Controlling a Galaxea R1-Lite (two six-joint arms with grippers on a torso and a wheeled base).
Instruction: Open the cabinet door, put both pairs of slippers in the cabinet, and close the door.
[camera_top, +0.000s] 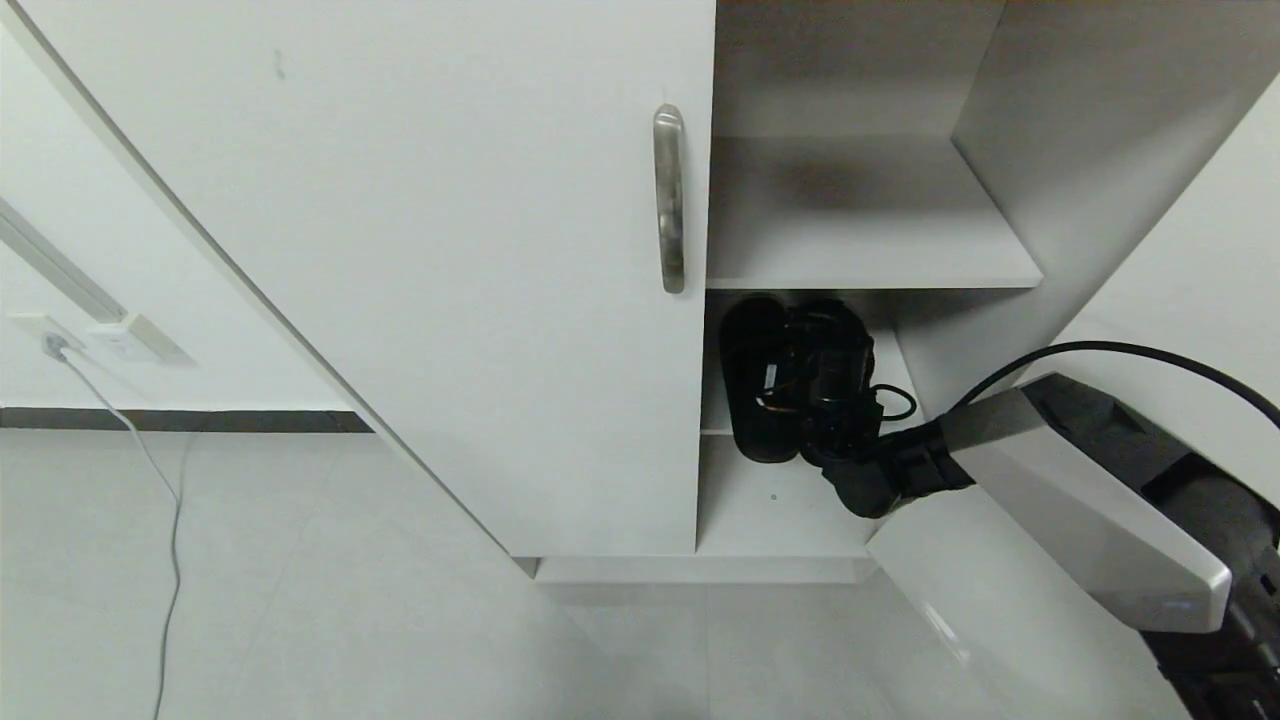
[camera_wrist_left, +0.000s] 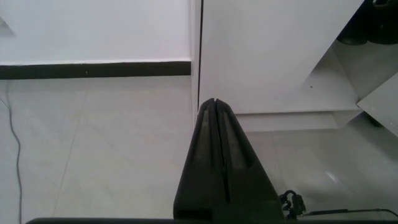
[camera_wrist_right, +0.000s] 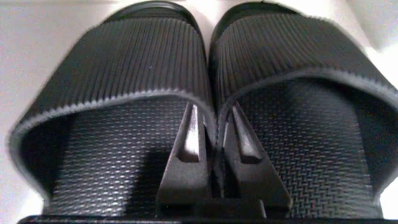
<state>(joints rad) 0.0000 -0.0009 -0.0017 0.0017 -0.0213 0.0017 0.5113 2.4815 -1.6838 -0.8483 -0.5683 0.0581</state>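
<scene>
A pair of black ribbed slippers (camera_wrist_right: 143, 81) lies side by side in the right wrist view. My right gripper (camera_wrist_right: 216, 134) is shut on their two touching inner edges. In the head view one slipper (camera_top: 757, 375) shows inside the cabinet's lower compartment (camera_top: 770, 510), while my right wrist covers most of the other. The cabinet's left door (camera_top: 400, 250) with its metal handle (camera_top: 669, 200) is closed and the right side stands open. My left gripper (camera_wrist_left: 215, 106) is shut on nothing, low over the floor in front of the closed door.
An upper shelf (camera_top: 860, 220) sits bare above the slippers. The open right door (camera_top: 1000, 620) stands beside my right arm. A wall socket (camera_top: 50, 345) with a hanging cable (camera_top: 170, 520) is at the far left, above a dark baseboard (camera_top: 180, 420).
</scene>
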